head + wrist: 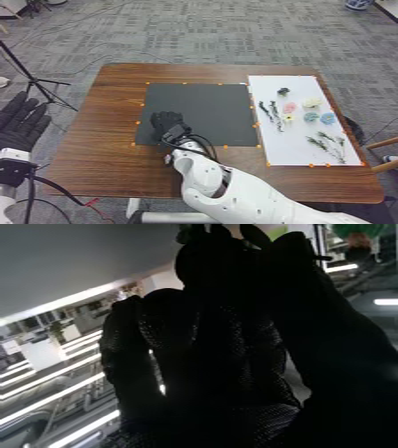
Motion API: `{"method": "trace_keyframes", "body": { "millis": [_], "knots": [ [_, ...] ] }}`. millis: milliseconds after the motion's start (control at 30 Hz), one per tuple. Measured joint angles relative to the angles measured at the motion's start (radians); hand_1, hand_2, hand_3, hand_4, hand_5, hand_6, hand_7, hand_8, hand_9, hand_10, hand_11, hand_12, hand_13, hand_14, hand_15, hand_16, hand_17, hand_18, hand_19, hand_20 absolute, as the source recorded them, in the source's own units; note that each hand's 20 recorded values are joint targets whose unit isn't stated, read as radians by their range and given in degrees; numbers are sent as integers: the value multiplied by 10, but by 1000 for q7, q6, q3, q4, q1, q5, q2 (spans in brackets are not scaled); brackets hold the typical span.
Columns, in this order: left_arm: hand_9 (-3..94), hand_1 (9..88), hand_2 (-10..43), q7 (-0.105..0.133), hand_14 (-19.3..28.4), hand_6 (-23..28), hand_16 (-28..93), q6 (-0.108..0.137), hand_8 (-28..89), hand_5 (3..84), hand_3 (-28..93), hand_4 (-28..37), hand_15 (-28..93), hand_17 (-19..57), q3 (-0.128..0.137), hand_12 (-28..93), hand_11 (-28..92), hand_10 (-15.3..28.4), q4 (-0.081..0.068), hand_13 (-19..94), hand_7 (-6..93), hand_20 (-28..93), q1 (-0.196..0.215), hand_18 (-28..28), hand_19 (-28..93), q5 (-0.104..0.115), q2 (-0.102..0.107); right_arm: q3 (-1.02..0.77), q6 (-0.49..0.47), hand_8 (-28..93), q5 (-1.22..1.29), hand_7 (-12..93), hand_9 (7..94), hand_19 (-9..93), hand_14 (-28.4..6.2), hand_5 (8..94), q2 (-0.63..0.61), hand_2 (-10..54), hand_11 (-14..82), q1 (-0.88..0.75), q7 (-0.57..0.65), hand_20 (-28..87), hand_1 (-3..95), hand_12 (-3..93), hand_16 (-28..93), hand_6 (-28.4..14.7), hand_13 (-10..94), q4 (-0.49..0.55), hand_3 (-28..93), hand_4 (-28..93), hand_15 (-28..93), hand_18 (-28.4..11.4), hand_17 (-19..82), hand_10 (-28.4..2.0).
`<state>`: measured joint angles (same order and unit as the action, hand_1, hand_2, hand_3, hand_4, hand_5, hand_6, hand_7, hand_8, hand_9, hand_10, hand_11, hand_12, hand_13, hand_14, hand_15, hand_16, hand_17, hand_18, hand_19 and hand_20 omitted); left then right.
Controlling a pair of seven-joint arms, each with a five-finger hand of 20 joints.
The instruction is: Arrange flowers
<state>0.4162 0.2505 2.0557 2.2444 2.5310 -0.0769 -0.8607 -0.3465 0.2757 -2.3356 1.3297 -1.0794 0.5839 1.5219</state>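
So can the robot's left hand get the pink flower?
Probably not: the left hand is out past the table's left edge, the pink flower lies toward the right, and the right hand is in between.

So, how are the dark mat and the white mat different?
The dark mat is longer from side to side, while the white mat is longer from front to back. The dark mat has the robot's right hand over it; the white mat has flowers on it. Both lie on the table.
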Motion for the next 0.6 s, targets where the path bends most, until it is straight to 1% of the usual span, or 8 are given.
{"method": "trace_keyframes", "body": {
  "millis": [167,267,333,467,567,600],
  "knots": [
    [335,205,203,0,117,72,-18,0,-61,372,629,-283,176,-8,-11,130,121,126,-1,235,71,113,-8,74,104,0,1,1,1,132,-14,686,894,822,-78,676,14,-95,190,0,45,417,563,544,562,23,733,-12,788,-255,571,-275,375,-56],
    [335,205,202,0,117,72,-18,0,-62,373,629,-283,177,-9,-24,130,120,126,-4,234,71,113,-18,74,105,0,4,-5,0,133,-20,686,894,823,-79,677,22,-95,190,0,50,415,562,542,561,24,733,-21,788,-256,571,-275,376,-56],
    [335,206,202,-1,117,72,-18,0,-61,373,628,-283,177,-8,-32,130,120,126,-7,234,71,113,-25,73,104,0,6,-13,-1,137,-20,688,887,820,-81,673,27,-95,191,-3,50,412,562,544,564,25,724,-26,783,-259,570,-269,368,-61],
    [335,207,202,-1,117,72,-18,0,-61,373,627,-283,177,-8,-33,130,120,127,-7,234,73,113,-28,73,104,1,7,-27,-15,150,-17,690,863,808,-96,650,28,-95,203,-9,37,408,551,540,556,18,693,-27,780,-276,589,-263,342,-75],
    [335,206,201,-1,119,72,-17,-1,-62,372,627,-283,178,-8,-30,130,119,127,-7,234,73,114,-27,73,105,1,7,-39,-52,151,-20,690,849,804,-105,640,27,-95,210,-14,9,408,547,536,539,14,682,-21,753,-280,603,-263,334,-78],
    [334,205,202,0,120,72,-17,-1,-62,372,629,-283,178,-8,-30,130,119,127,-7,233,73,114,-27,73,105,1,7,-41,-67,155,-21,688,843,804,-111,636,27,-95,213,-15,2,408,541,534,516,13,678,-19,740,-281,618,-264,332,-79]
  ]
}}
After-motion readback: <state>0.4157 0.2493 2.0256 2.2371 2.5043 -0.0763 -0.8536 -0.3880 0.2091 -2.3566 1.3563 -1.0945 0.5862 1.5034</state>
